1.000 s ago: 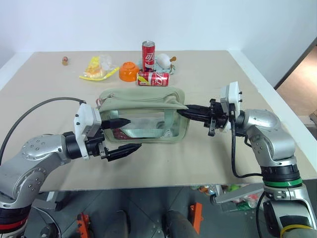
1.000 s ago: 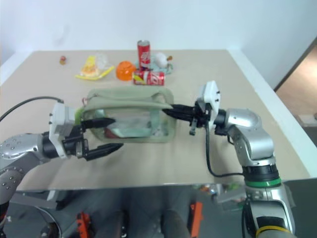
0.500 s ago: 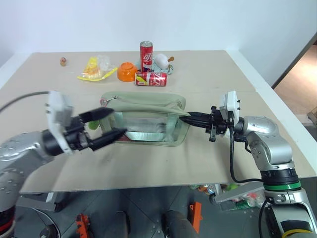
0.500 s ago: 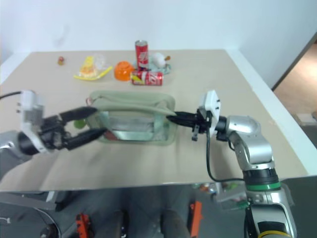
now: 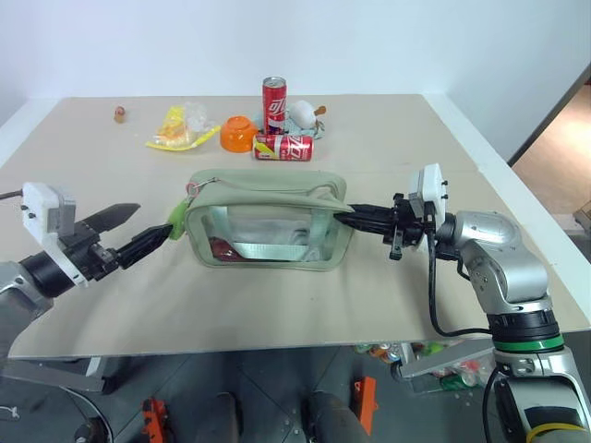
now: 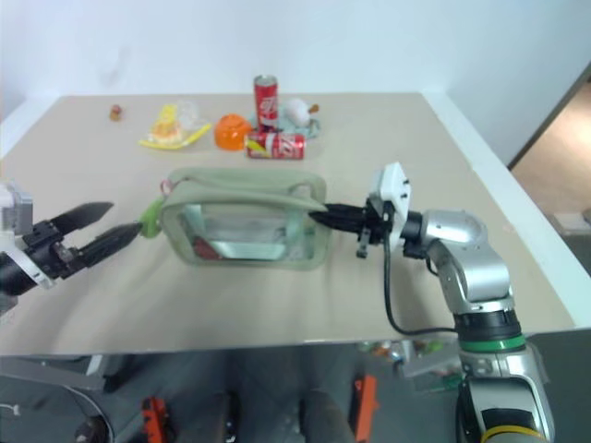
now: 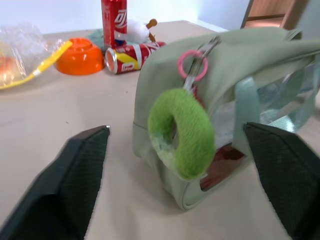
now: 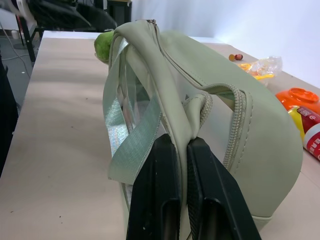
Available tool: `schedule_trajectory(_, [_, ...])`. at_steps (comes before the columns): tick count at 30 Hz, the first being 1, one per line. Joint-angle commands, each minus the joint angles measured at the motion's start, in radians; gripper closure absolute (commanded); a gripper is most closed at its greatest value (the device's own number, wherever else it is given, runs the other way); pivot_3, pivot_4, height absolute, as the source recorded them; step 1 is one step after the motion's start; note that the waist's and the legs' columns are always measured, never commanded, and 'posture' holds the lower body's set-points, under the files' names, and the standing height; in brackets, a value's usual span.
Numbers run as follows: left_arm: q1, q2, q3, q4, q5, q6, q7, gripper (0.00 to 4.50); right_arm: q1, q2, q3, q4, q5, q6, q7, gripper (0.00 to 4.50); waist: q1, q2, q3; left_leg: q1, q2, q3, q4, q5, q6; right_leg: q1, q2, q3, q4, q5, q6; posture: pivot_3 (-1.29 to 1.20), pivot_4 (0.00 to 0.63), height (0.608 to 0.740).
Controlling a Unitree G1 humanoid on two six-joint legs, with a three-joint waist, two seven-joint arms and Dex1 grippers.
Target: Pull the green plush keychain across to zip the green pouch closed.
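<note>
My left gripper [image 5: 129, 233] has backed off to the left since a second ago, fingers still apart and empty. The small lime-green fuzzy plush keychain [image 7: 181, 131] hangs free on its pink ring at the left end of the boxy sage-green fabric pouch with clear window sides [image 5: 268, 220], which stands mid-table. My right gripper [image 8: 177, 192] stays clamped together on the fabric at the pouch's right end. The zip still gapes open near the right end, so I'd judge it not done yet.
</note>
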Motion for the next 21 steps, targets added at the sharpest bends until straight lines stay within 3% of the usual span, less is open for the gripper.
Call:
schedule_trajectory(1, [-0.003, -0.009, -0.026, 0.002, 0.044, -0.045, -0.023, 1.48, -0.013, -0.013, -0.021, -0.053, 0.013, 0.001, -0.002, 4.50, 0.000, 0.000, 0.000, 0.000, 0.000, 0.000, 0.000, 0.000, 0.000, 0.000, 0.000, 0.000, 0.000, 0.000, 0.000, 0.00, 0.150, 0.740])
schedule_trajectory(9, [-0.041, -0.028, -0.064, 0.070, 0.121, -0.099, -0.042, 4.29, -0.015, -0.022, -0.031, -0.052, 0.010, 0.003, -0.008, 4.50, 0.000, 0.000, 0.000, 0.000, 0.000, 0.000, 0.000, 0.000, 0.000, 0.000, 0.000, 0.000, 0.000, 0.000, 0.000, 0.00, 0.150, 0.740])
schedule_trajectory(10, [-0.049, -0.029, -0.062, 0.076, 0.129, -0.105, -0.042, 4.48, -0.015, -0.023, -0.031, -0.052, 0.010, 0.003, -0.009, 4.50, 0.000, 0.000, 0.000, 0.000, 0.000, 0.000, 0.000, 0.000, 0.000, 0.000, 0.000, 0.000, 0.000, 0.000, 0.000, 0.00, 0.150, 0.740])
schedule_trajectory(21, [-0.159, -0.003, -0.026, 0.092, 0.142, -0.144, -0.048, 4.48, -0.012, -0.036, -0.033, -0.051, 0.011, 0.006, -0.006, 4.50, 0.000, 0.000, 0.000, -0.001, 0.000, 0.000, 0.000, 0.000, 0.000, 0.000, 0.000, 0.000, 0.000, 0.000, 0.000, 0.00, 0.150, 0.740])
